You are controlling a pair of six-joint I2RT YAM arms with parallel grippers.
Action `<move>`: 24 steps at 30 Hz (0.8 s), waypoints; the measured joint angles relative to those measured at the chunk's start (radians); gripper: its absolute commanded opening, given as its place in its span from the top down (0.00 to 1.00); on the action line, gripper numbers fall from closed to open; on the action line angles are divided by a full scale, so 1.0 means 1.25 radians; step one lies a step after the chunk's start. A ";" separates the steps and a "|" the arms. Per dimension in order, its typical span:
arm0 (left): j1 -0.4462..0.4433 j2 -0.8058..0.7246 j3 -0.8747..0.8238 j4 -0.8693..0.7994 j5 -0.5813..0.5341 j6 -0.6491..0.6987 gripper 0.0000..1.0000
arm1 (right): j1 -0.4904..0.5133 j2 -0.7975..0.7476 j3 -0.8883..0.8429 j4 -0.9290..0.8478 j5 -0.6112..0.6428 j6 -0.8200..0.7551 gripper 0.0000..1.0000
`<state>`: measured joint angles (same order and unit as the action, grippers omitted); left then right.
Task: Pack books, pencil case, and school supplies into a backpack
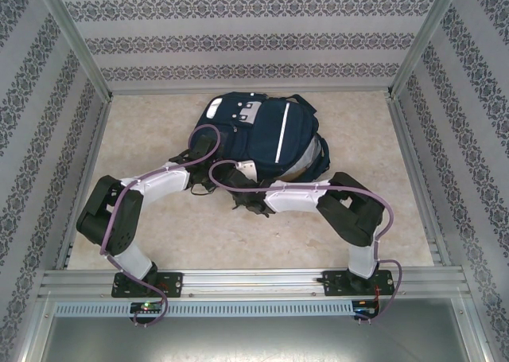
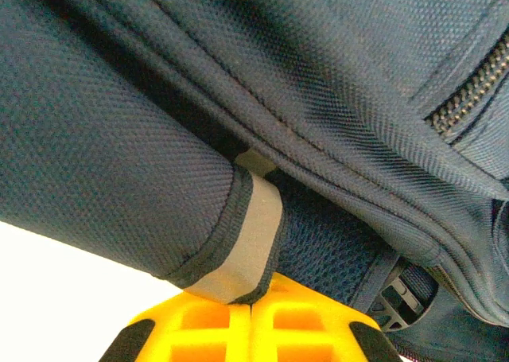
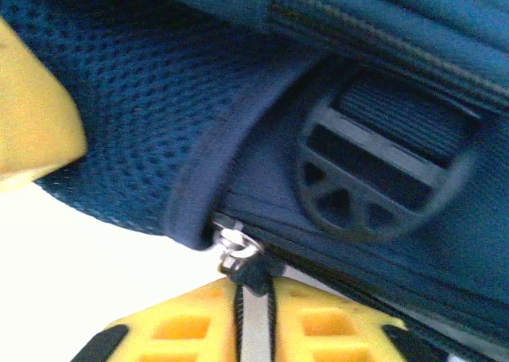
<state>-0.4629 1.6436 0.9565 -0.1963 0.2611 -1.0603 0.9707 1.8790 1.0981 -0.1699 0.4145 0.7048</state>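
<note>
Backpack: navy, lying flat at far centre of the tabletop (white stripe uppermost). Left fingers: closed, tips touching its grey tab. Right fingers: pinched on the dark zipper pull, below a round buckle.

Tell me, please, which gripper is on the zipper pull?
The right gripper: the zipper pull sits between its fingers, whereas the left gripper pinches a grey strap tab.
</note>
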 measured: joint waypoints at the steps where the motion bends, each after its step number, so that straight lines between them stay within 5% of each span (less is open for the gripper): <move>1: 0.000 0.000 0.001 0.000 0.000 0.000 1.00 | -0.001 -0.007 -0.006 0.000 0.002 -0.001 0.91; 6: 0.000 0.000 0.001 -0.001 0.000 0.000 1.00 | -0.008 -0.031 -0.018 -0.001 0.012 0.001 1.00; 18: 0.000 0.000 0.016 -0.018 -0.001 0.003 0.99 | -0.011 -0.084 -0.043 -0.001 0.009 -0.003 0.95; 24: 0.004 0.000 0.037 -0.044 -0.001 0.029 0.68 | -0.022 -0.122 -0.061 -0.001 -0.004 -0.003 0.90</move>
<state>-0.4580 1.6440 1.0027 -0.2512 0.2600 -1.0241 0.9436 1.7260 1.0222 -0.1707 0.4091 0.7006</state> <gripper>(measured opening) 0.248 0.085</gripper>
